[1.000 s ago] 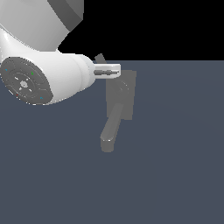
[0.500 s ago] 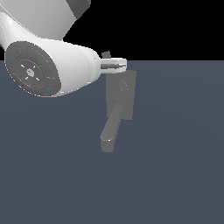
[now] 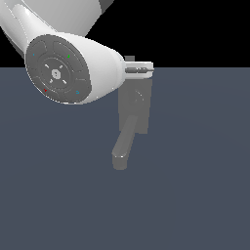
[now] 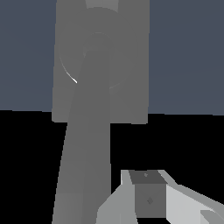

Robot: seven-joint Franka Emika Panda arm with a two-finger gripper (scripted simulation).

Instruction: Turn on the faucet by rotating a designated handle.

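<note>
The faucet's flat grey back plate (image 3: 139, 105) lies behind the handle (image 3: 122, 151) in the exterior view. My gripper (image 3: 142, 69) pokes out from the big white arm just above the plate's top edge. In the wrist view the plate (image 4: 131, 65) carries a round hub (image 4: 98, 50). From the hub the handle (image 4: 83, 166), a long straight grey bar, runs toward the camera. One finger (image 4: 148, 199) shows close beside the bar's near end; the other finger is hidden, so the opening cannot be judged. In the exterior view the handle is in plain view.
The white arm link with its round grey end face (image 3: 58, 73) fills the exterior view's upper left and covers what is behind it. A flat dark blue-grey floor (image 3: 195, 185) surrounds the faucet.
The arm has swung toward the exterior view's right and slightly upward, carrying the gripper from the plate's left top corner to above its top edge. The faucet looks unmoved.
</note>
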